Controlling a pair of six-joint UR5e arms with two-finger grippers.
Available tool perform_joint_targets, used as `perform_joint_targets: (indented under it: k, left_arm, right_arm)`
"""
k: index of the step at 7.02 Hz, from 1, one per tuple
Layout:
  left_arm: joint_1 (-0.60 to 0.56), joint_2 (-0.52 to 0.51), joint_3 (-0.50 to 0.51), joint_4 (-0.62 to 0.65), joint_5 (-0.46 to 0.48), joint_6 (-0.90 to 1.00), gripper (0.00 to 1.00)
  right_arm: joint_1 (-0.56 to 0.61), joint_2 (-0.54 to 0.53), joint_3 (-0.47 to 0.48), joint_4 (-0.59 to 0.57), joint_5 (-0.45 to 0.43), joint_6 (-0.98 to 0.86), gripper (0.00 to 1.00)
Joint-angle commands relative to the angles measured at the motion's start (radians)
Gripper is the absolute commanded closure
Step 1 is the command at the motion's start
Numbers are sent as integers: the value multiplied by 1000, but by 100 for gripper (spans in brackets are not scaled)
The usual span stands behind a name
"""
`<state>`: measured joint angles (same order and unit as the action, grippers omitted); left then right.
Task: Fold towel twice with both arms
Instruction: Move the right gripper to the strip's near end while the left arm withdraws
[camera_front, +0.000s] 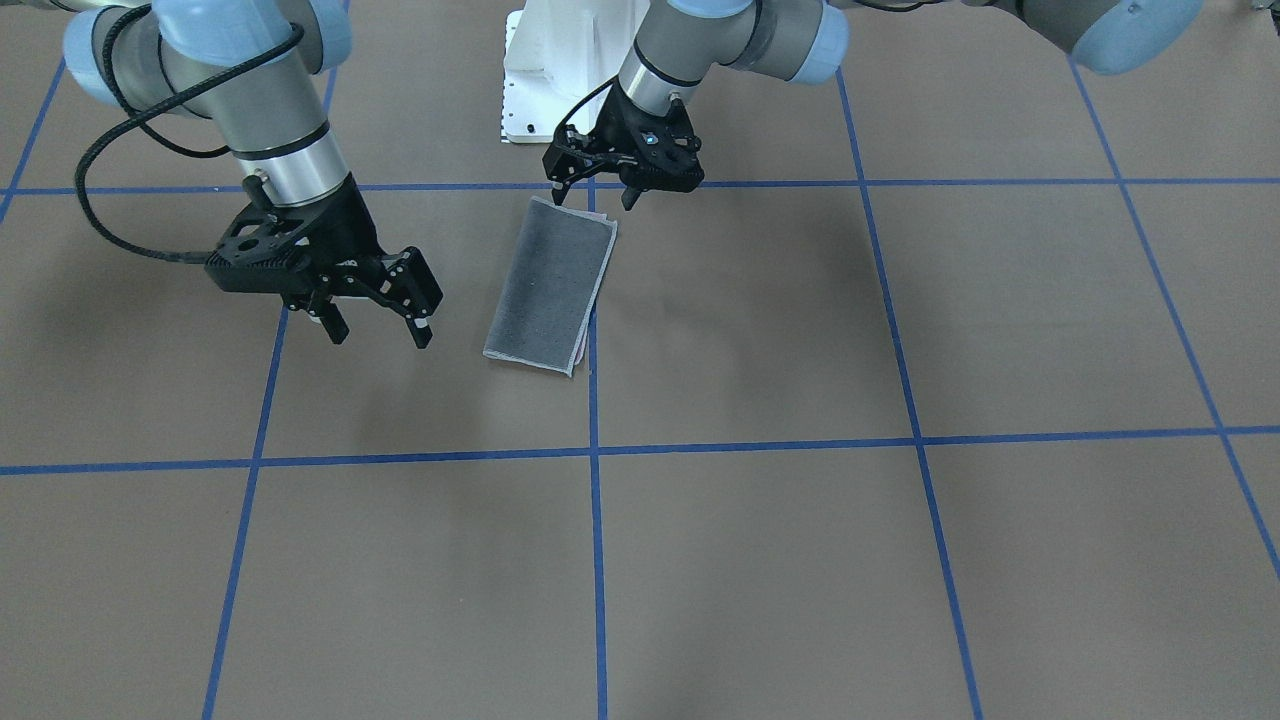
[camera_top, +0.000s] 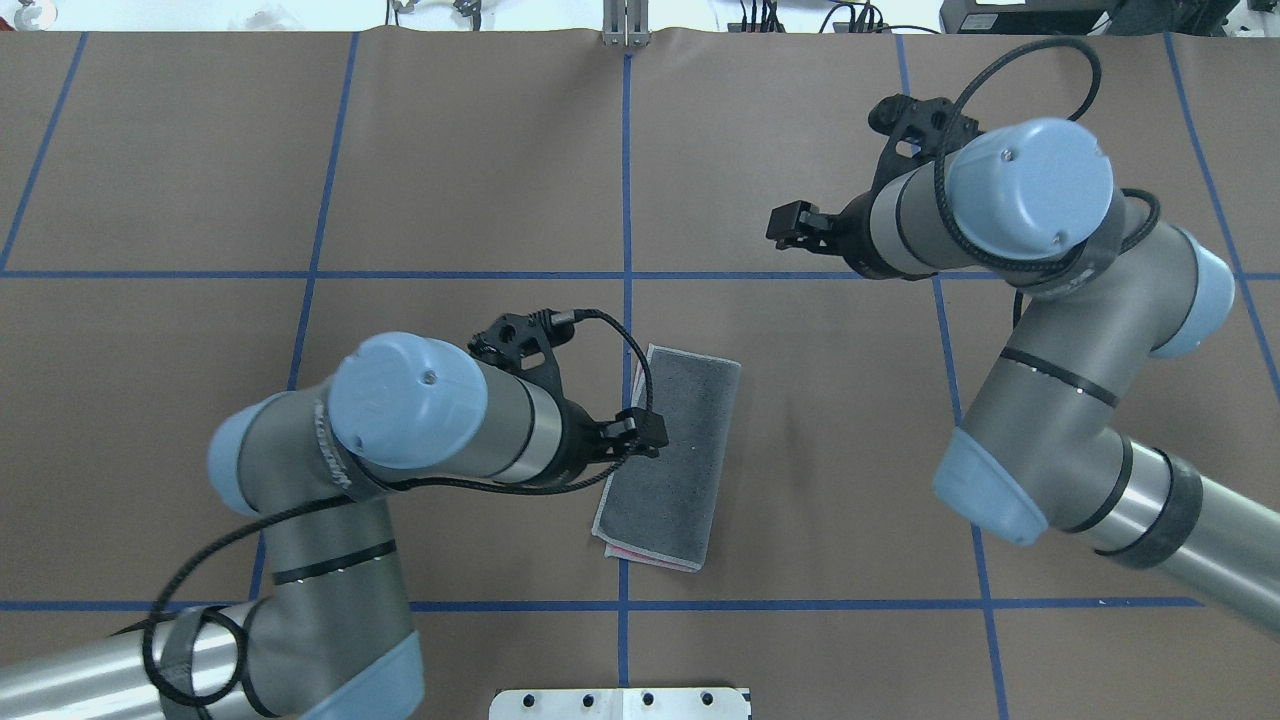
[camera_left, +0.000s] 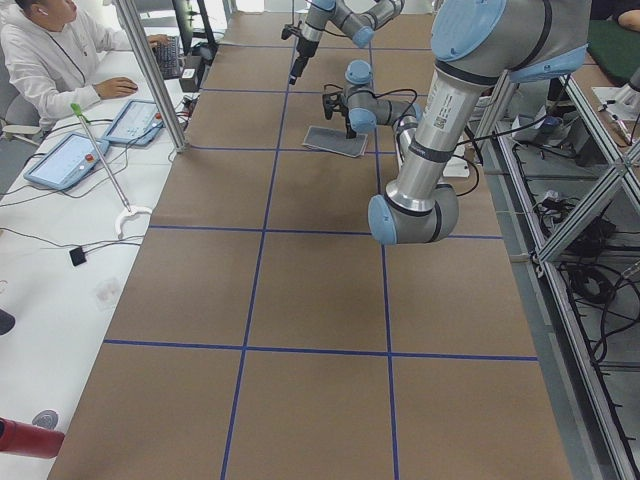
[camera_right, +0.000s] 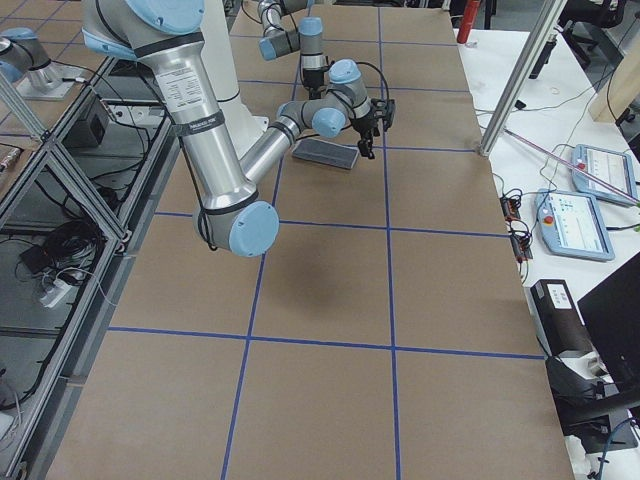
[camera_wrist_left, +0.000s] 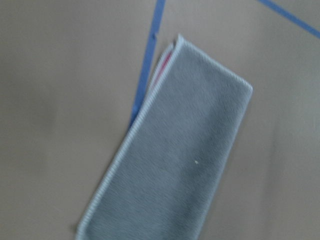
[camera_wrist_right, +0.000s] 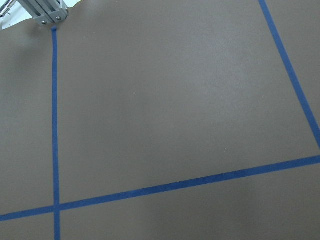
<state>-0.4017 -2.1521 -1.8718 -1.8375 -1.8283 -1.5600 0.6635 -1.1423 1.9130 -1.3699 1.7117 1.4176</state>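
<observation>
The towel lies flat on the brown table, folded once into a long narrow rectangle. Its grey face is up, and a thin strip of the pink face shows along one long edge (the left wrist view shows this best, near a corner). The light hemmed edges lie almost one on the other. The towel is in the middle part of the table, in front of the white base. One of its long sides runs along a blue tape line and partly covers it.

The left gripper hangs over a long side of the towel, near its middle. Its fingers point down and are spread wide apart, with nothing between them. The fingertips stand well above the towel; they do not touch the cloth.

The right gripper is well apart from the towel, off to its side, above bare table. Its fingers are also spread wide and they hold nothing. The right wrist view shows mostly the brown table and blue lines.
</observation>
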Motion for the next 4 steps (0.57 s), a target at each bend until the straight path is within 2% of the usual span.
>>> perform_joint_targets:
  k: [1, 2, 4]
  left_arm:
    - [-154, 105, -136, 148, -96, 218, 0]
    - [-251, 164, -141, 149, -161, 324, 0]
    - [-456, 295, -135, 150, -282, 638, 0]
  right_arm:
    - [-163, -1, 60, -6, -151, 238, 2]
    - [-250, -1, 72, -8, -250, 356, 3]
    - [-365, -23, 109, -9, -338, 510, 4]
